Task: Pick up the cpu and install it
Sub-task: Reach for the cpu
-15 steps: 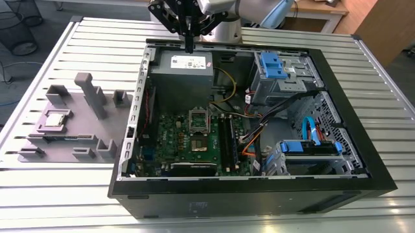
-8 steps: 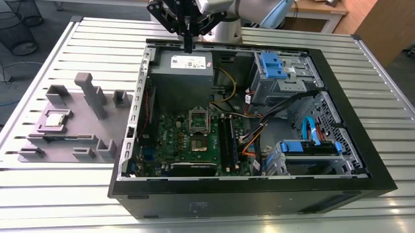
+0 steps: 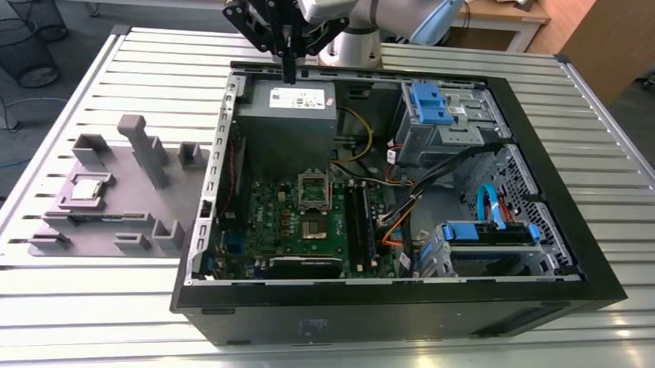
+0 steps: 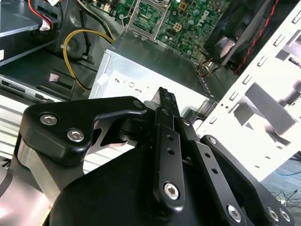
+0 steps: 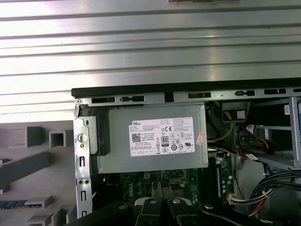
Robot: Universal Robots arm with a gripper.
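The pincer (image 3: pixel 290 77) hung closed on nothing above the grey power supply (image 3: pixel 297 115), well away from the cpu (image 3: pixel 89 188).

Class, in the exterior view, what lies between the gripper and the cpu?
In the exterior view, the computer case's side wall and the grey fixture's tall post stand between the gripper and the cpu.

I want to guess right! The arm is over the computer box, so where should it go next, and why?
Probably sideways toward the exterior view's left: the gripper, jaws shut and empty, hangs over the power supply, while the chip lies on the grey holder outside the case.
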